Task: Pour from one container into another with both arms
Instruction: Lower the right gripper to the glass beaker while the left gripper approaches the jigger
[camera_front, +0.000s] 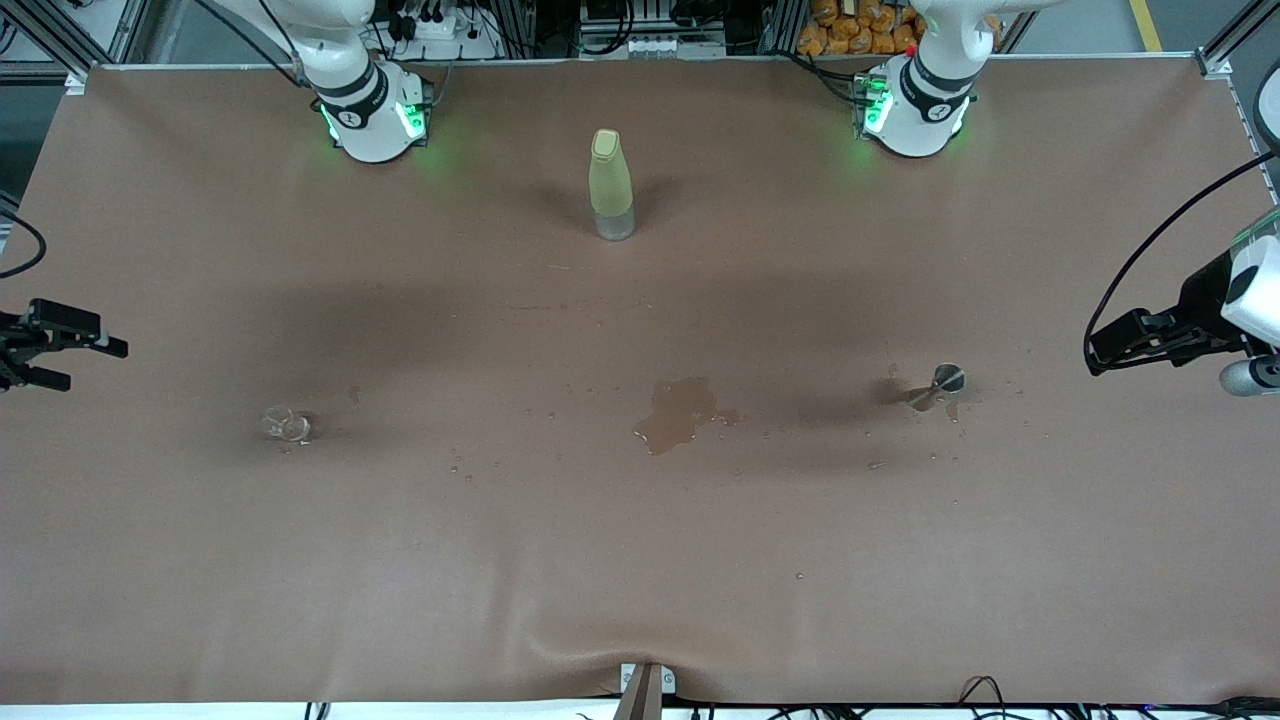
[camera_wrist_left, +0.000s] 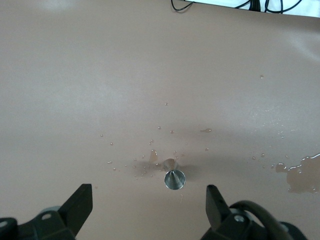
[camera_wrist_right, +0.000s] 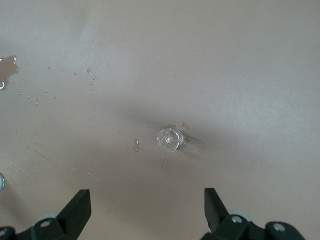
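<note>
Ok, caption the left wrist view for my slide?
Left gripper, fingers open, over a small metal cone among spilled droplets on the brown table.

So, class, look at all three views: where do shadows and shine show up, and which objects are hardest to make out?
Front view: broad soft shadows band the brown table, and the puddle glints. The clear glass nearly vanishes. Left wrist view: the metal cone shines brightly between the open left gripper fingers. Right wrist view: the glass is a pale ring in a soft shadow, ahead of the open right gripper.
</note>
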